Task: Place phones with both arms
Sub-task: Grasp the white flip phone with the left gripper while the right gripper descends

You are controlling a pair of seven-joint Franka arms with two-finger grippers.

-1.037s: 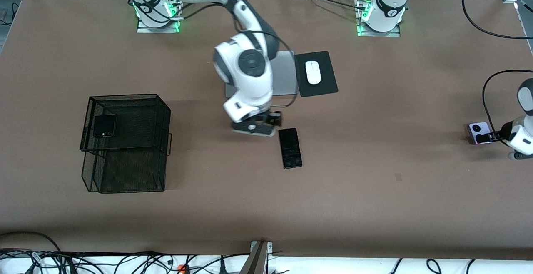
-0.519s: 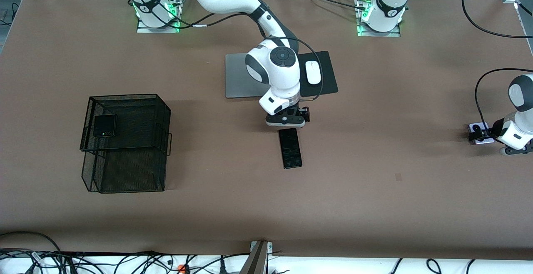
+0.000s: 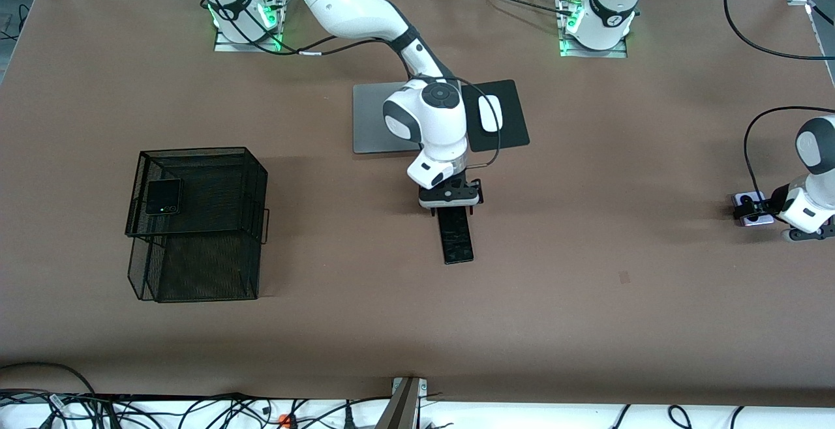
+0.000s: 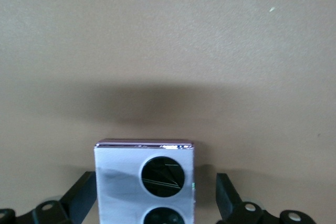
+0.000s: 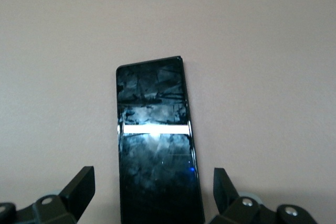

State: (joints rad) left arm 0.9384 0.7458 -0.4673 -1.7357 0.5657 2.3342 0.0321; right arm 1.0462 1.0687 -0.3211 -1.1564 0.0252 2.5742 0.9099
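Observation:
The long thin black slab phone (image 3: 456, 240) lies flat mid-table. My right gripper (image 3: 451, 206) is open over its end nearest the laptop. In the right wrist view the slab (image 5: 155, 145) lies between the spread fingers (image 5: 79, 187) of this gripper (image 5: 152, 195), clear of both. The lavender phone (image 3: 749, 210) lies at the left arm's end of the table. My left gripper (image 3: 751, 211) is open and straddles it; in the left wrist view the phone (image 4: 121, 182) sits between the fingers (image 4: 226, 198) of this gripper (image 4: 155, 203). The black folded phone (image 3: 163, 196) lies on the black mesh rack (image 3: 215, 220).
A closed grey laptop (image 3: 375, 119) lies farther from the front camera than the slab, partly under the right arm. Beside it a white mouse (image 3: 490, 113) sits on a black pad (image 3: 509, 135). Cables run along the table's front edge.
My right gripper has swung from beside the slab to over its end and come down. My left gripper has come down over the lavender phone, covering part of it in the front view.

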